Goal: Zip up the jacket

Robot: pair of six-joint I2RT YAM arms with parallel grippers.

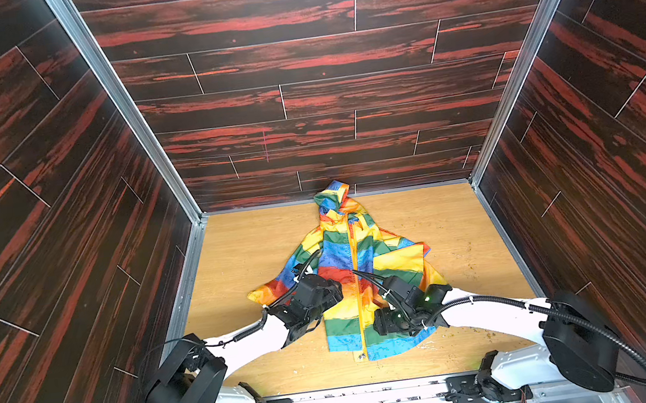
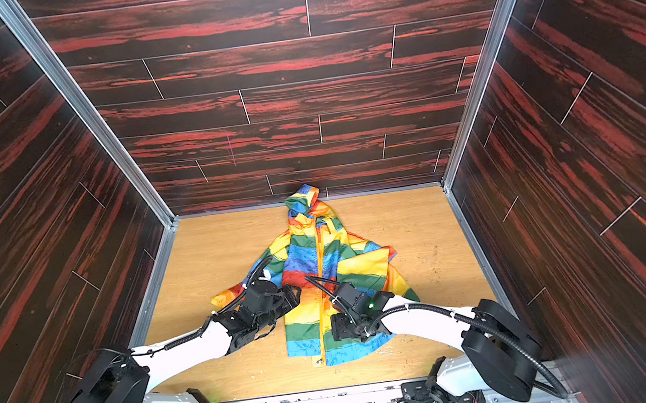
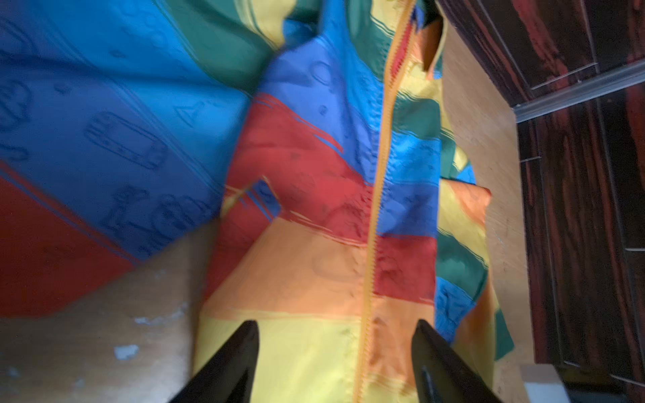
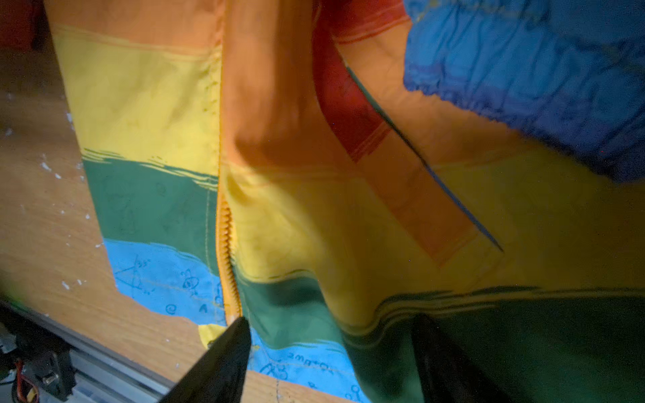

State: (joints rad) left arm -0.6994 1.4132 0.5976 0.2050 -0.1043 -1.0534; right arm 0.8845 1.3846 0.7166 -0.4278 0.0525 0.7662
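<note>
The jacket (image 1: 337, 259) (image 2: 307, 259) lies spread on the wooden table with its hood toward the back wall. It has rainbow stripes, and its yellow zipper (image 1: 359, 302) (image 2: 320, 316) runs down the middle to the hem. My left gripper (image 1: 334, 289) (image 2: 295, 294) hovers over the left front panel. In the left wrist view it (image 3: 336, 324) is open above the yellow and orange stripes, with the zipper (image 3: 378, 195) passing between the fingers. My right gripper (image 1: 382, 323) (image 2: 339, 328) is open over the right panel near the hem. In the right wrist view it (image 4: 331, 319) has green fabric between the fingers and the zipper (image 4: 227, 237) beside one of them.
The table (image 1: 244, 254) is boxed in by dark red wood-pattern walls (image 1: 299, 88) at the back and both sides. A metal rail (image 1: 379, 396) with the arm bases runs along the front. White flecks dot the wood near the hem.
</note>
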